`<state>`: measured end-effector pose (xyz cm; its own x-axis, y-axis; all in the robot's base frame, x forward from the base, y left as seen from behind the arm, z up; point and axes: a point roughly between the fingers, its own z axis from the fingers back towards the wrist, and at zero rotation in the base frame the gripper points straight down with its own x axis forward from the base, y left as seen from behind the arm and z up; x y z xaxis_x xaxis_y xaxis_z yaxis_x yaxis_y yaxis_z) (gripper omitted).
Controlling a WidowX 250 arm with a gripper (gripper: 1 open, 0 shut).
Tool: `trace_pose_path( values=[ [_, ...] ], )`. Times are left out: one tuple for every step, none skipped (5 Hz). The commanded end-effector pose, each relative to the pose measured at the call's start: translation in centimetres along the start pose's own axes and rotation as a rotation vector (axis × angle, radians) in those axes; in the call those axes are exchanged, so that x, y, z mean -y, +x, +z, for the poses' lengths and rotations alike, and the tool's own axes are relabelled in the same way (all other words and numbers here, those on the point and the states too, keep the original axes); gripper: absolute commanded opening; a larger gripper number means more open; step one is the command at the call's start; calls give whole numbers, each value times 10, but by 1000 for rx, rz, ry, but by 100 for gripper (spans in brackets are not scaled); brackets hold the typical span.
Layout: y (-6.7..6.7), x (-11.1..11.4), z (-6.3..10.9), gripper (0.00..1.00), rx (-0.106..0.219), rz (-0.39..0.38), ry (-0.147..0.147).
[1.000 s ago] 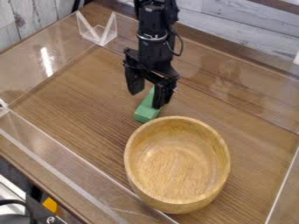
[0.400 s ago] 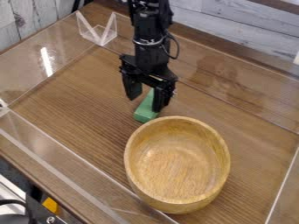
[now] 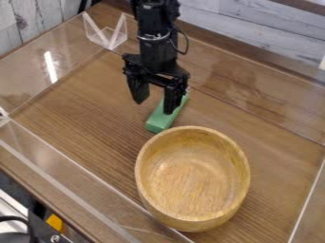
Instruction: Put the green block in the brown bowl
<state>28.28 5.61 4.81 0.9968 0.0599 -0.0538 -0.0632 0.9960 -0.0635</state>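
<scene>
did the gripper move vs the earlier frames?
Yes: the gripper shifted toward the image's left relative to the green block, uncovering more of it.

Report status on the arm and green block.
Fingers open, nothing held. Green block on the table, outside the wooden bowl. Nothing between block and bowl.

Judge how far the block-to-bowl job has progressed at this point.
Nothing of the placing looks done: the green block lies on the table, just beyond the rim of the brown bowl, which holds nothing. In hand is the approach, it seems, with the open tool beside the block. Left: grip it, lift it and release it in the bowl.
</scene>
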Motion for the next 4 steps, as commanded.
trace_pose_path(
  values=[
    [3, -4, 20, 100, 71, 99, 3],
    [4, -8, 16, 100, 71, 78, 1],
    [5, -12, 13, 100, 73, 57, 1],
    [4, -7, 8, 100, 72, 22, 2]
  ],
)
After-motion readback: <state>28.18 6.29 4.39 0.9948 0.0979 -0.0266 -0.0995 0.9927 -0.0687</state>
